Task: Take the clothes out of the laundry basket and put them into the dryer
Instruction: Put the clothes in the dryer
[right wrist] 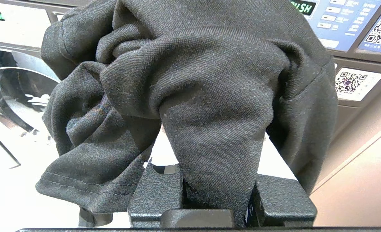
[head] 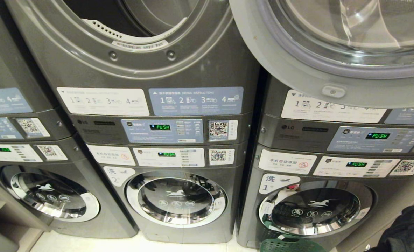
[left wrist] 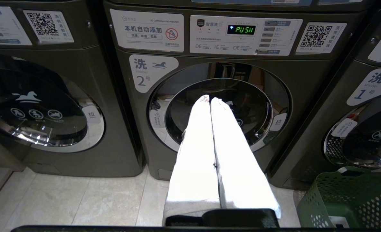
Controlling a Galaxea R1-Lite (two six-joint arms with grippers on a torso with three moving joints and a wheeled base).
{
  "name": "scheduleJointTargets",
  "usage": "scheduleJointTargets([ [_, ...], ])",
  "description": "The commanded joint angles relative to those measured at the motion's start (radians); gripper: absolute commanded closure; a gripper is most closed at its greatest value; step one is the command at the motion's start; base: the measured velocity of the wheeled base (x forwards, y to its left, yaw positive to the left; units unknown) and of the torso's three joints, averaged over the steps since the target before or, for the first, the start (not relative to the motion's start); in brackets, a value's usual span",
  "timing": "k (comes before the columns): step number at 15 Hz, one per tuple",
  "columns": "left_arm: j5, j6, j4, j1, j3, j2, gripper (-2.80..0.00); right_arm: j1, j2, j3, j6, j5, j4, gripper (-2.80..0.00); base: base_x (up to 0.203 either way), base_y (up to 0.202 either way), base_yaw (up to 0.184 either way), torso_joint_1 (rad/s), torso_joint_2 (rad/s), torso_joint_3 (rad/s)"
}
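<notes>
Overhead, from the head view, we see the dryer (head: 137,42) with its round door (head: 332,52) swung open above the stacked washers; the green laundry basket (head: 290,245) sits at the floor, and a dark garment (head: 409,227) shows at the lower right. From the left wrist, our left gripper (left wrist: 209,100) points at a washer door (left wrist: 219,106), fingers pressed together and empty. From the right wrist, our right gripper (right wrist: 209,187) pinches the garment, bunched and draping over the fingers. We judge it soft, light and limp, best held at a gathered fold.
</notes>
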State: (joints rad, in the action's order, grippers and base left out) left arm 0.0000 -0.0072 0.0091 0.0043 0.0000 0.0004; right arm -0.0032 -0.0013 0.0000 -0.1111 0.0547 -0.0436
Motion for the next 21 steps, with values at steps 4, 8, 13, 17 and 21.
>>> scheduleJointTargets([
  [4, 0.0, 0.0, 0.0, 0.0, 0.002, -0.002, 0.0, 0.0, 0.001, 0.02, -0.001, 0.001, 0.001, 0.0, 0.0, 0.0, 0.0, 0.067, -0.13, -0.066],
  [8, 0.0, 0.0, 0.0, 0.0, 0.002, -0.002, 0.0, 0.0, 0.001, 0.02, 0.001, 0.001, 0.001, 0.0, 0.0, 0.0, 0.0, 0.063, -0.11, -0.057],
  [13, 0.0, 0.0, 0.0, 0.0, 0.002, -0.002, 0.0, 0.0, 0.001, 0.02, -0.001, 0.001, 0.001, 0.0, 0.0, 0.0, 0.0, 0.062, -0.13, -0.066],
  [17, 0.0, 0.0, 0.0, 0.0, 0.002, -0.002, 0.0, 0.0, 0.001, 0.02, -0.001, 0.001, 0.001, 0.0, 0.0, 0.0, 0.0, 0.061, -0.1, -0.055],
  [21, 0.0, 0.0, 0.0, 0.0, 0.002, -0.002, 0.0, 0.0, 0.001, 0.018, 0.001, 0.001, 0.001, 0.0, 0.0, 0.0, 0.0, 0.034, -0.08, -0.031],
])
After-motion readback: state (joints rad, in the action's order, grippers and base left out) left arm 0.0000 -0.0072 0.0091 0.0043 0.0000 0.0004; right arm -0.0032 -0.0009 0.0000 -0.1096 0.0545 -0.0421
